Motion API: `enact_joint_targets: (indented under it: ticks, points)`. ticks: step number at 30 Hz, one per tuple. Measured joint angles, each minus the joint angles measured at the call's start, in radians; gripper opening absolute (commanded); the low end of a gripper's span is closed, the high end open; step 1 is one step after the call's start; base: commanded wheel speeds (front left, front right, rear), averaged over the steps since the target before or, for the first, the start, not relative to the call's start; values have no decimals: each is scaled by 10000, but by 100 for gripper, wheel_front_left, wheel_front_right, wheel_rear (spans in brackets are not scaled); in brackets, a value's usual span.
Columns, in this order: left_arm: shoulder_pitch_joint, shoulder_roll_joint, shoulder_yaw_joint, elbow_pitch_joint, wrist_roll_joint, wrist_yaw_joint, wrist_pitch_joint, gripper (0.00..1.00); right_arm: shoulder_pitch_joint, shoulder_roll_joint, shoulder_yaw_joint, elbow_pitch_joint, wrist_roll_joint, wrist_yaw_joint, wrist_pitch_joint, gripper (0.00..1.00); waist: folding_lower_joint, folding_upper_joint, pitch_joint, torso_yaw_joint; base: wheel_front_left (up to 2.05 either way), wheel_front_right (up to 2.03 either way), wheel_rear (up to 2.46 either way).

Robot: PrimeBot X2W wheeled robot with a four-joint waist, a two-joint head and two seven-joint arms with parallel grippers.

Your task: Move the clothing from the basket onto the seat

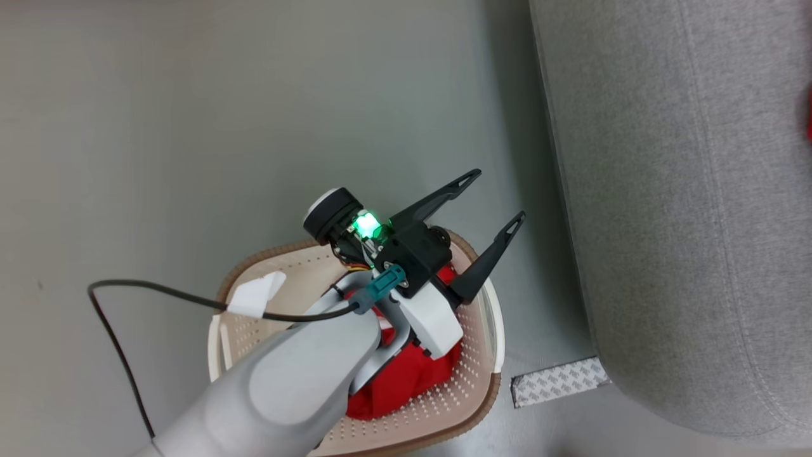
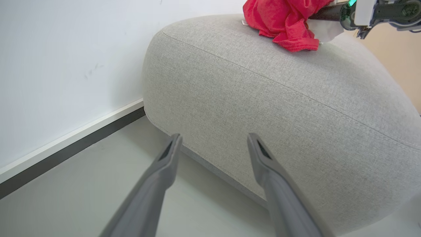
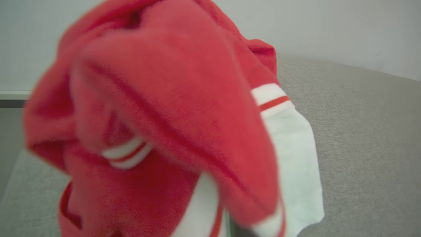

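The cream basket (image 1: 254,270) stands on the floor beside the grey seat (image 1: 685,190). Red clothing (image 1: 406,374) lies inside it, partly hidden by my left arm. My left gripper (image 1: 498,195) hovers over the basket's far right rim, open and empty; in its own wrist view the left gripper (image 2: 213,136) points at the seat's (image 2: 279,108) side. Another red garment (image 2: 283,19) with white trim rests on top of the seat, and my right gripper (image 2: 329,14) reaches into it. Up close this garment (image 3: 184,108) hangs over the seat (image 3: 361,131) and hides the right fingers.
The floor around the basket is grey, with a patterned tape patch (image 1: 558,381) by the seat's corner. A black cable (image 1: 127,298) loops left of the basket. A white wall with a dark baseboard (image 2: 65,148) runs behind the seat.
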Motion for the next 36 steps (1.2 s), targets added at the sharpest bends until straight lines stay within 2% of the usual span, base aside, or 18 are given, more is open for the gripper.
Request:
enact_joint_targets:
  ticks: [1, 2, 3, 4, 14, 22, 29, 36]
  points:
    - [6, -21, 2, 44, -38, 0, -8, 100, -38, -59, 232, 19, 203, 0, 96, 38, 0, 0, -61, 4, 0, 0, 0]
    - [24, -44, 6, 88, -58, 0, -54, 100, -81, -138, 458, 40, 401, 0, 142, 48, 0, 0, -132, 7, 0, 0, 0]
    - [44, -58, 13, 117, -63, 10, -67, 100, -101, -226, 662, 82, 569, 0, 151, 84, 0, 0, -209, 10, 0, 0, 0]
    - [64, -67, 25, 146, -92, 23, -77, 100, -109, -295, 842, 136, 713, 0, 163, 100, 0, 0, -292, 12, 0, 0, 0]
    - [905, -90, 351, 389, -504, 107, -205, 100, -17, -591, 2917, 564, 1630, 0, 698, 100, -1, 0, -1695, -39, 0, 0, 0]
    - [2080, 12, 949, 67, -725, 247, -232, 100, 424, -894, 4113, 545, 1946, 0, 836, 100, -3, 0, -3198, -82, 0, 0, 0]
    - [3226, 157, 1622, -401, -771, 341, -240, 100, 661, -1158, 4564, -67, 1981, 0, -17, 100, -3, 0, -4485, -66, 0, 0, 0]
    - [4285, 399, 2683, -905, -807, 658, -240, 100, 939, -907, 4535, -928, 1745, -2, -713, 100, -4, 0, -5714, 95, 0, 0, 0]
